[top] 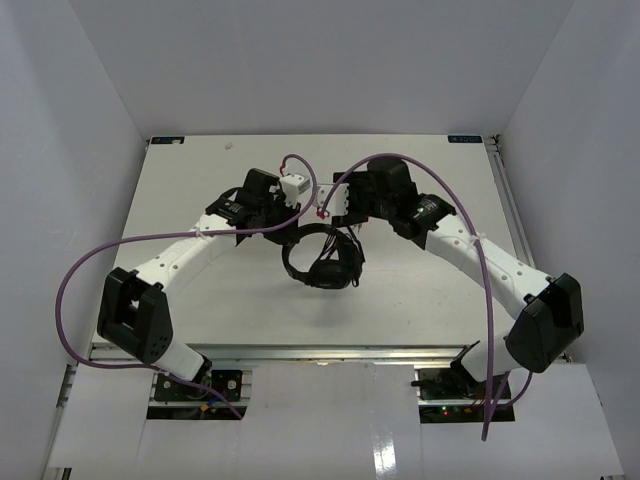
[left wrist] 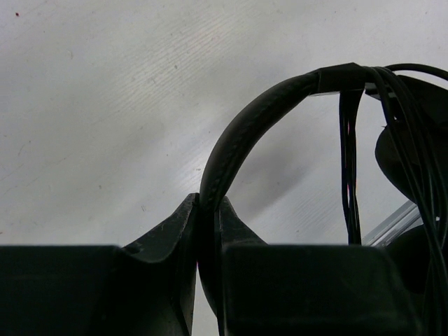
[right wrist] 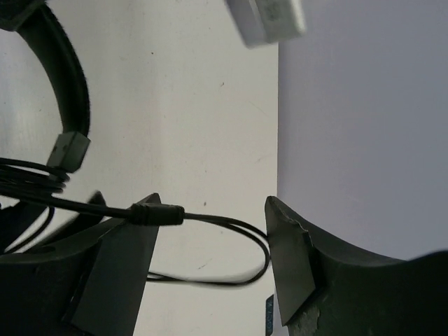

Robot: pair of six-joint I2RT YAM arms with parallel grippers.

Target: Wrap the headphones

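Observation:
The black headphones [top: 322,262] hang just above the middle of the white table [top: 200,170]. My left gripper [left wrist: 208,210] is shut on the thin padded headband [left wrist: 238,133]. Several strands of the thin black cable [left wrist: 350,154] hang from the headband, and an earcup [left wrist: 413,154] shows at the right edge. My right gripper [right wrist: 212,203] is open, and a loop of the cable [right wrist: 245,231] lies loosely between its fingers. The cable's plug sleeve [right wrist: 157,213] rests against the left finger. In the top view, the left gripper [top: 288,232] and right gripper [top: 345,226] meet over the headphones.
White walls enclose the table at the back and both sides; the back wall [right wrist: 364,105] rises close behind the right gripper. Thick purple robot cables [top: 420,165] arc over both arms. A white part of the left wrist [right wrist: 269,17] shows at the top of the right wrist view.

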